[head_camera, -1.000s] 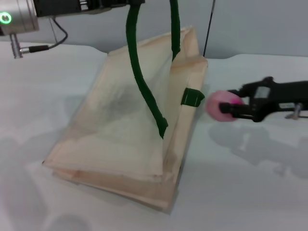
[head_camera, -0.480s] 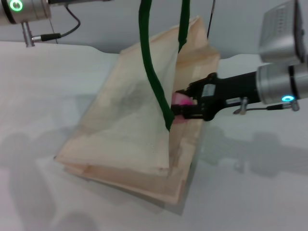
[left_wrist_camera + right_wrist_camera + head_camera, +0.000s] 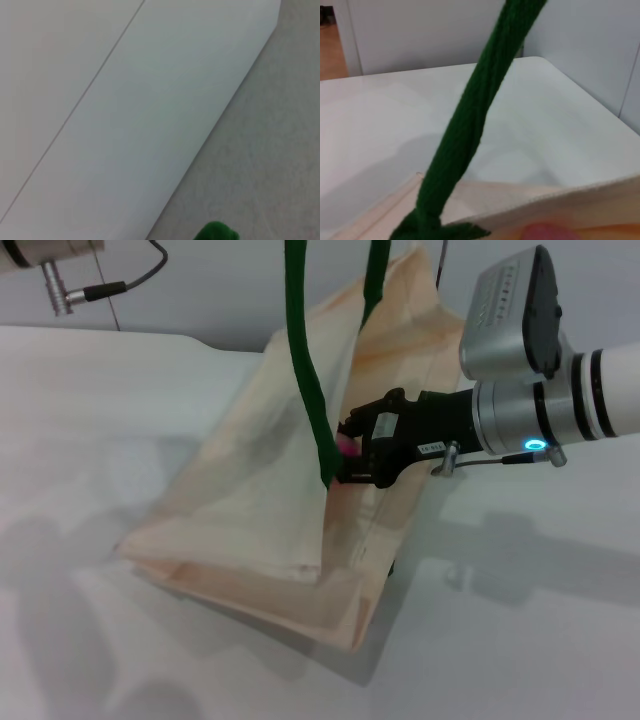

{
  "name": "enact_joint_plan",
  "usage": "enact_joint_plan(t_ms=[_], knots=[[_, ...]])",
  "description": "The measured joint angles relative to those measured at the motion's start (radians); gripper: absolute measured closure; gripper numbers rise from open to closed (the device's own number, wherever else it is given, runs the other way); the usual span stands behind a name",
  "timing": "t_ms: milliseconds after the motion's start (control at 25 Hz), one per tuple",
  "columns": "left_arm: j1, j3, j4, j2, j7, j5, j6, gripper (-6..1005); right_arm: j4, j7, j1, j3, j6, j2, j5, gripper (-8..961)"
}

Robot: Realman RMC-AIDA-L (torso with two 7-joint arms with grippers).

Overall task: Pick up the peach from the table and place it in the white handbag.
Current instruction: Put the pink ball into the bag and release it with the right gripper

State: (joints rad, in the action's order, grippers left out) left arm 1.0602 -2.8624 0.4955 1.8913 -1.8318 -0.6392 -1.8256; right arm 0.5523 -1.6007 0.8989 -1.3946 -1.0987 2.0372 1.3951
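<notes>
The white handbag (image 3: 260,490) lies tilted on the table (image 3: 90,420), and its dark green handles (image 3: 305,370) are pulled up out of the top of the head view. My right gripper (image 3: 350,450) reaches in from the right into the bag's open mouth, shut on the peach (image 3: 347,445), which shows only as a pink sliver behind the front handle. In the right wrist view the peach (image 3: 547,232) sits just inside the bag's rim (image 3: 545,202), beside a handle (image 3: 475,115). Only part of my left arm (image 3: 50,255) shows, at the top left. A bit of green handle (image 3: 216,233) shows in the left wrist view.
A cable (image 3: 135,280) hangs from my left arm at the back left. My right arm's silver wrist (image 3: 520,350) hovers over the table to the right of the bag. A wall panel (image 3: 150,125) fills the left wrist view.
My right gripper has carried the peach leftward from beside the bag into its mouth. The handles and the bag's top have shifted right and up, and my left arm has moved toward the frame's edge.
</notes>
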Motion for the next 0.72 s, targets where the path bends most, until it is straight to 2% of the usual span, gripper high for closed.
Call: enact_joint_plan(t_ms=[720], knots=[[-0.035, 0.000, 0.000, -0.006, -0.001, -0.028, 0.005, 879, 0.008, 0.004, -0.002, -0.007, -0.039, -0.007, 0.008, 558]])
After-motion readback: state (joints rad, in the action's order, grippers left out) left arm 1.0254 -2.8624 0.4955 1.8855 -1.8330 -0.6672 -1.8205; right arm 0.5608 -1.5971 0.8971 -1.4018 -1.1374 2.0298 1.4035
